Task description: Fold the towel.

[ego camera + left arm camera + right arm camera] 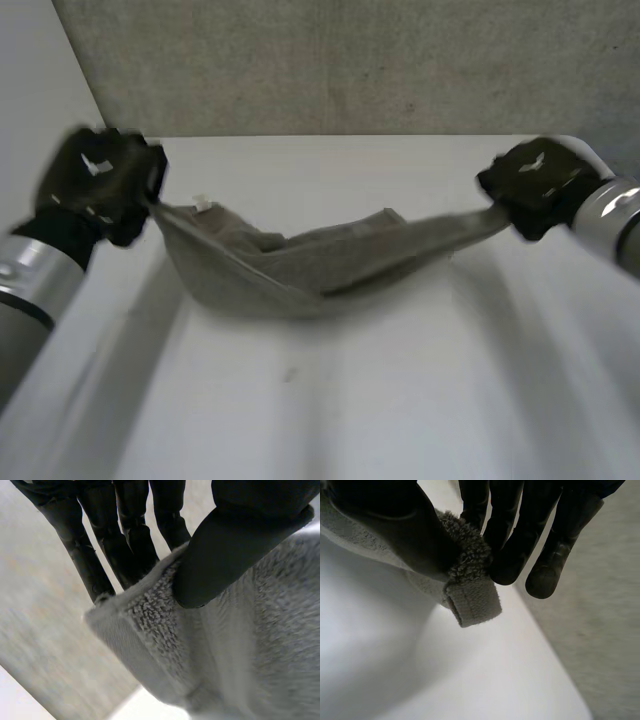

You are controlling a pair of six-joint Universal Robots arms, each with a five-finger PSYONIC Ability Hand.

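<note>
1. In the head view the light is soft and even, and the white table [420, 400] looks bright.
2. The towel [300, 270] sags in the air and drops a soft grey shadow on the table just under it.
3. The left hand [100, 180] and right hand [535, 185] are so black that little shows on them.
4. In the right wrist view the table is bright white near the towel's corner and goes grey under the towel.
5. The light maybe comes from above; it is hard to tell.
6. In the left wrist view the towel's fuzzy loops look pale next to the dark thumb.

No legible text on towel [262, 272]
</note>
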